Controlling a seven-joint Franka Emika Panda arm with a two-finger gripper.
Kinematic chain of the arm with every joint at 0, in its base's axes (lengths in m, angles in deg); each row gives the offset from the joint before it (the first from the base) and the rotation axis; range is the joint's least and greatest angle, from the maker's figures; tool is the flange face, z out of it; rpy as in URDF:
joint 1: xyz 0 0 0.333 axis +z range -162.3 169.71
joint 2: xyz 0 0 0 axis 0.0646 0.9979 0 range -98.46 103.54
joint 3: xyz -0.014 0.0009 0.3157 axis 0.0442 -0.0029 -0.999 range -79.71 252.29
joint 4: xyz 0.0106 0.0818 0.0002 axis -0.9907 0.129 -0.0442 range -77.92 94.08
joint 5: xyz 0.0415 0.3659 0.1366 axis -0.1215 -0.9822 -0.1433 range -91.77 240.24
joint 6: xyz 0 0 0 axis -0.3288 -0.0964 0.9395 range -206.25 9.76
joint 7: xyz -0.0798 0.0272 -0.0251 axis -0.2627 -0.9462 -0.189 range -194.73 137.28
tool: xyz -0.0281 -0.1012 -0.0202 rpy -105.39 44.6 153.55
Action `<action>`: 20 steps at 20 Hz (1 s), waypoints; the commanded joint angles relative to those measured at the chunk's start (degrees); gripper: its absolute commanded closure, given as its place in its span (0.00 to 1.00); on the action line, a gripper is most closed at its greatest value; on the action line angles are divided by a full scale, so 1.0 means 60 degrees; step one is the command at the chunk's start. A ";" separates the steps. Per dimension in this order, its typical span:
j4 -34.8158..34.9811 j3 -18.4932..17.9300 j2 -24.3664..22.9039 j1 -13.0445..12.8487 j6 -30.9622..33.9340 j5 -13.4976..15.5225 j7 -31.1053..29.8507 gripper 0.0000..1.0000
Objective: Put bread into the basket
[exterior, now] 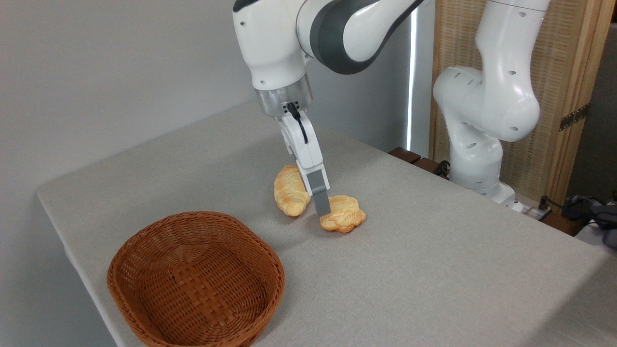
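On the grey cloth-covered tabletop [434, 270], near its middle, sits the bread [344, 215]: a small squat golden-orange bun with lumpy scalloped edges, resting flat on the cloth. Tool [322, 205] is at the bun's left edge. Only one grey finger [320, 195] shows clearly from this angle; its tip is at the bun's left side, cannot tell whether touching it. Second finger hidden behind the first, so the jaw gap cannot be read; cannot tell whether the tool is wide, narrow, or gripping. Bun not lifted: it lies on the cloth with its shadow directly beneath it.

Just left of the finger lies an elongated ridged roll [289, 192], paler yellow, angled front to back. Finger is between roll and bun; roll and bun are close, not touching as far as can be seen.

Basket [144, 250]: oval brown woven wicker, low sides, at the front left of the tabletop, near the left edge and cut off by the bottom of the frame. Well apart from the bun, nothing visible inside.

White Franka arm [482, 106] rises from its base at the far right edge and reaches over from the top of the frame, wrist tilted so the tool slants down to the right. A black cable [300, 123] runs along the tool body.

Behind: plain grey wall [96, 72], a wood-framed woven screen [564, 72] at right.
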 commanded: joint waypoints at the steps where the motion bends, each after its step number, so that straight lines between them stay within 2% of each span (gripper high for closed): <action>1: 0.0213 -0.0053 -0.0213 -0.0069 0.0313 -0.0365 0.1086 0.00; 5: 0.0388 -0.0053 -0.0155 -0.0084 0.0313 -0.0497 0.1980 0.00; 9: 0.0521 -0.0039 -0.0052 -0.0098 0.0284 -0.0512 0.2391 0.00; 20: 0.0535 -0.0039 0.0226 -0.0216 0.0167 -0.0512 0.2568 0.00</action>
